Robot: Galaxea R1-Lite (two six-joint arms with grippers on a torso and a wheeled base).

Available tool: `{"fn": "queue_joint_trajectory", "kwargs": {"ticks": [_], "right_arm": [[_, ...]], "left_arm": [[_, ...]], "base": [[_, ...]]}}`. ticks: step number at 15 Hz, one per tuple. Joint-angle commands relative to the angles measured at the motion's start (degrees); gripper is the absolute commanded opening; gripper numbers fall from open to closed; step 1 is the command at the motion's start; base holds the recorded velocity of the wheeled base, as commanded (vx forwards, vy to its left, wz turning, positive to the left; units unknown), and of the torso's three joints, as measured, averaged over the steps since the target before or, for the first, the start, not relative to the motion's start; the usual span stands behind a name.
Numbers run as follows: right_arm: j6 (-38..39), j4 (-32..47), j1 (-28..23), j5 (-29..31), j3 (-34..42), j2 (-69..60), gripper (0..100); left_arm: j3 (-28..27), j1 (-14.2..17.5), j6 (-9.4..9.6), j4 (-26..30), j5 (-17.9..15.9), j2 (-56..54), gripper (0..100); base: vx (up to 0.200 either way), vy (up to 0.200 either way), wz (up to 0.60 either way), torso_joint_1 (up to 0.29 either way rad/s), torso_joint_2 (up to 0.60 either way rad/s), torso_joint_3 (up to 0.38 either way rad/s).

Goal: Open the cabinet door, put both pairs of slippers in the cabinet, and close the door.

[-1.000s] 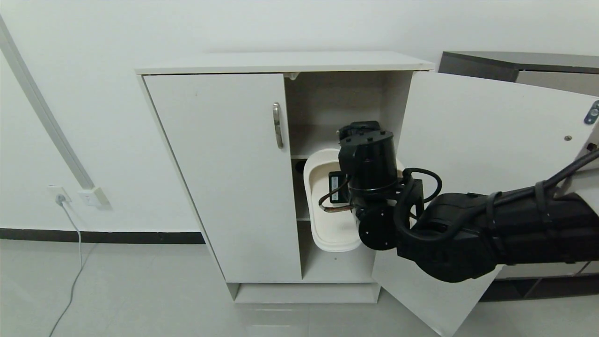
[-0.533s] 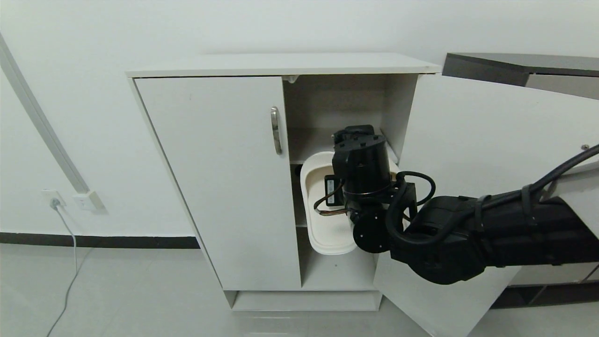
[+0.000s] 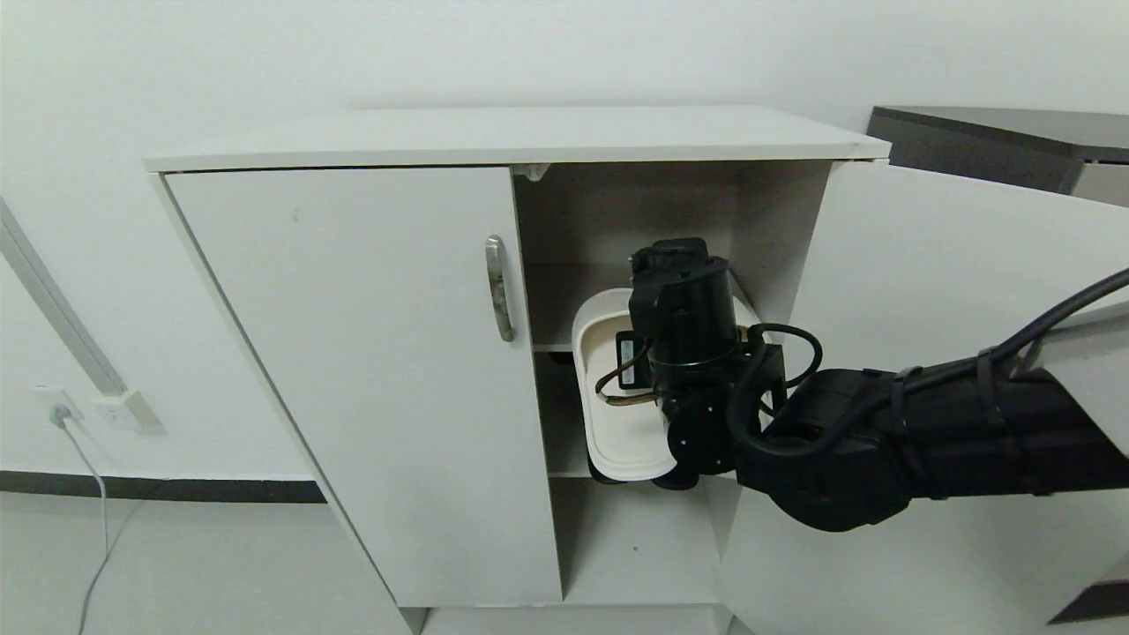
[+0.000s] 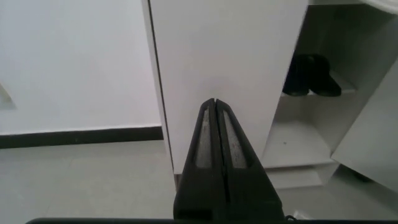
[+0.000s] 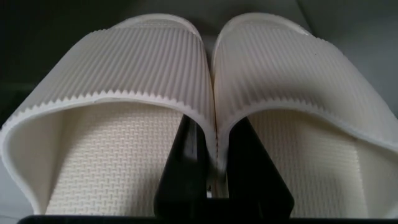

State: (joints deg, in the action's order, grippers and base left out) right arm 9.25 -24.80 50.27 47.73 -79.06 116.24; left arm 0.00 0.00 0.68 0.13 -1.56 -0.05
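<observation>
The white cabinet [image 3: 353, 353] has its left door shut and its right door [image 3: 926, 256] swung wide open. My right arm reaches into the open half with a pair of white slippers [image 3: 617, 423], soles side by side, at the height of the upper shelf. In the right wrist view my right gripper [image 5: 213, 149] is shut on the two inner edges of the white slippers [image 5: 124, 93]. A pair of black slippers [image 4: 311, 74] lies on the middle shelf inside. My left gripper [image 4: 214, 109] is shut on nothing, low in front of the closed left door.
A metal handle [image 3: 499, 287] sits on the closed left door. A dark grey counter [image 3: 997, 132] stands behind the open door. A wall socket with a cable [image 3: 62, 410] is at the far left. The bottom shelf [image 3: 626, 547] is bare.
The head camera has come closer to the cabinet. My right arm has carried the white slippers closer to the upper shelf.
</observation>
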Motion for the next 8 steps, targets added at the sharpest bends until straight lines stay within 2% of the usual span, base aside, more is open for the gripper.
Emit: {"fn": "queue_joint_trajectory", "kwargs": {"ticks": [1,3,8], "right_arm": [[-0.02,-0.08,0.0,-0.09,-0.05,-0.05,0],[-0.02,-0.08,0.09,-0.27,-0.31,0.13,0],[-0.02,2.38,-1.49,-0.62,-5.76,2.5,0]], "left_arm": [[0.0,0.0,0.02,-0.05,-0.02,0.05,0],[0.0,0.09,0.02,-0.05,-0.02,0.05,0],[0.0,0.0,0.02,-0.05,-0.02,0.05,0]], "base": [[0.2,0.0,0.0,0.002,0.01,0.002],[0.2,0.0,0.0,0.0,0.0,0.005],[0.0,0.0,0.0,0.0,0.0,0.0]]}}
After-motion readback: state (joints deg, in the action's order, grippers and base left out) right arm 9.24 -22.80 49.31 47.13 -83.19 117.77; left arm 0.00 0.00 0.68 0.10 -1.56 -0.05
